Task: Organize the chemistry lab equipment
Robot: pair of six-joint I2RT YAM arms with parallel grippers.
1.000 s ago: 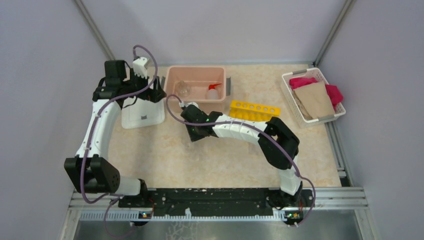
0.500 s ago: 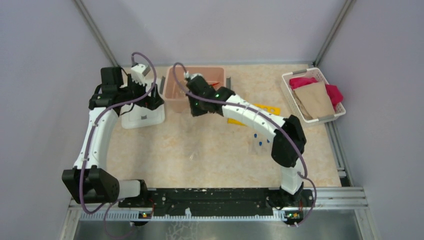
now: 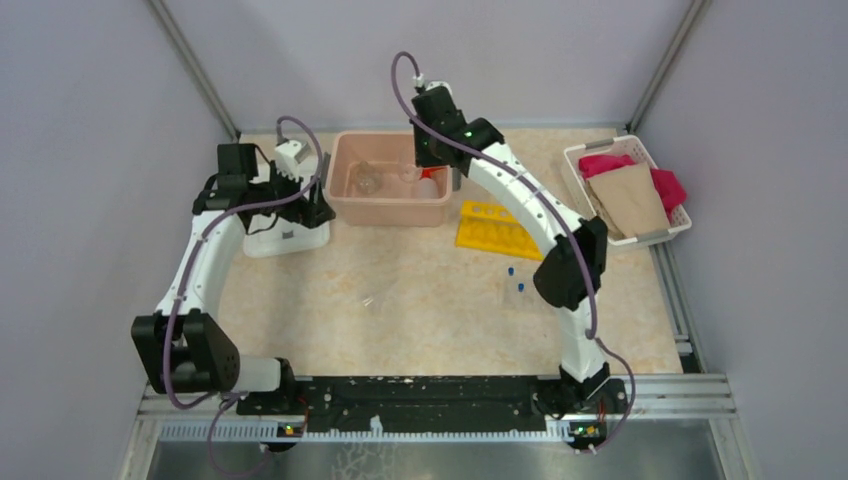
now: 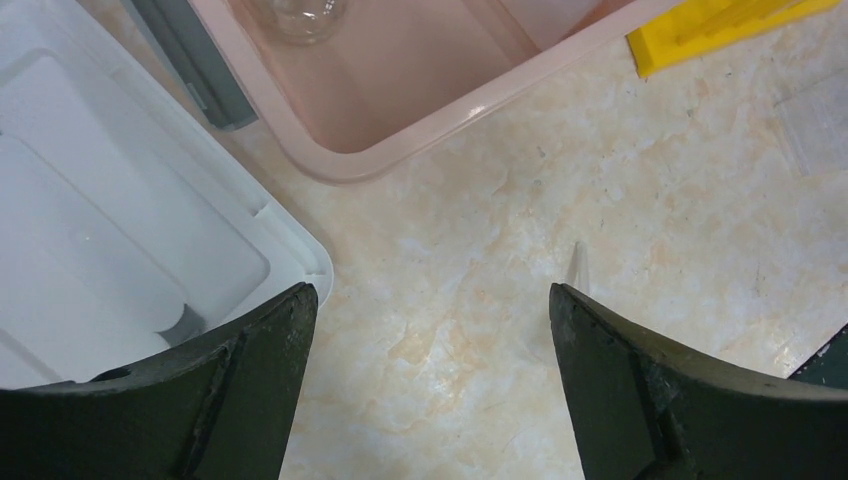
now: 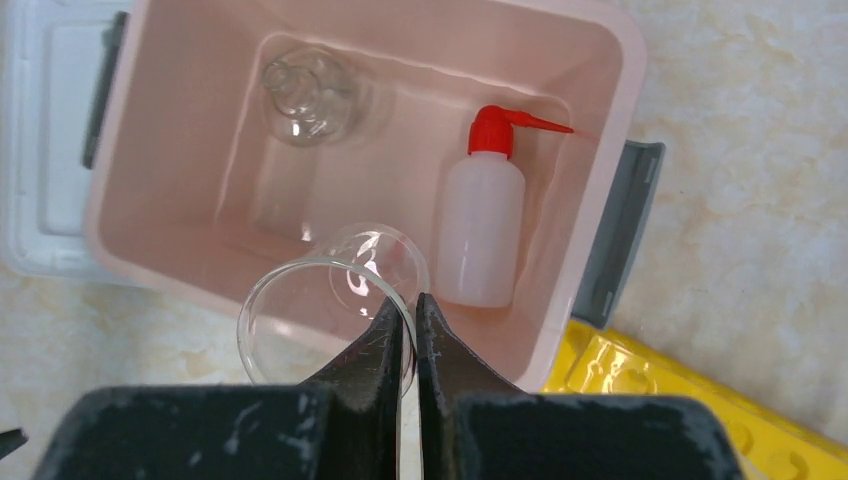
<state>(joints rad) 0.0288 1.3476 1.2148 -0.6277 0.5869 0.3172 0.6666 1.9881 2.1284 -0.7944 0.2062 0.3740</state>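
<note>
Right wrist, right gripper [image 5: 410, 305]: fingers together, pinching the rim of a clear beaker [image 5: 320, 285] above the pink bin [image 5: 620, 120].
Right wrist, bin contents: flask [image 5: 310, 85] and squeeze bottle [image 5: 482, 235] lay inside, apart.
Left wrist, left gripper [image 4: 430, 300]: fingers wide apart, holding nothing, over the table [image 4: 480, 200] beside the white lid [image 4: 100, 250].
Left wrist, loose item: one clear tube [image 4: 577, 268] lay on the table.
Top view, rack [image 3: 505, 225]: just right of the bin; no tubes seen in it.
Top view, blue-capped tubes [image 3: 510, 270]: loose near the rack.
Progress: judged roughly halfway. Beaker not yet set down, tubes unracked, lid off.
</note>
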